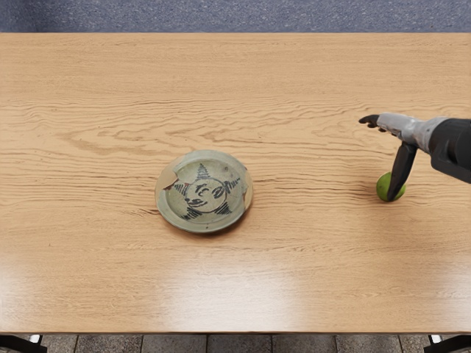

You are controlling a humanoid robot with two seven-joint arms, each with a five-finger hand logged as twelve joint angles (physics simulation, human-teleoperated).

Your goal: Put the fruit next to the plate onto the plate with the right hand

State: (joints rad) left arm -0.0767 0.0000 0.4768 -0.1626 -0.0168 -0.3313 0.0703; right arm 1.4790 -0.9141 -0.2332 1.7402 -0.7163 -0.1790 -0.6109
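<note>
My right hand (401,132) is open and holding nothing, one dark finger hanging across the green fruit (383,188) at its 6 o'clock, with the face-painted plate (163,195) well apart at 9.

The bench (88,88) is warm honey-brown wood with darker wavy grain, the plate (246,193) is pale grey-green with a dark, striped, star-rayed face drawn across its middle, the fruit (383,188) is bright lime green, and the right hand (401,140) is silvery grey and black.
</note>
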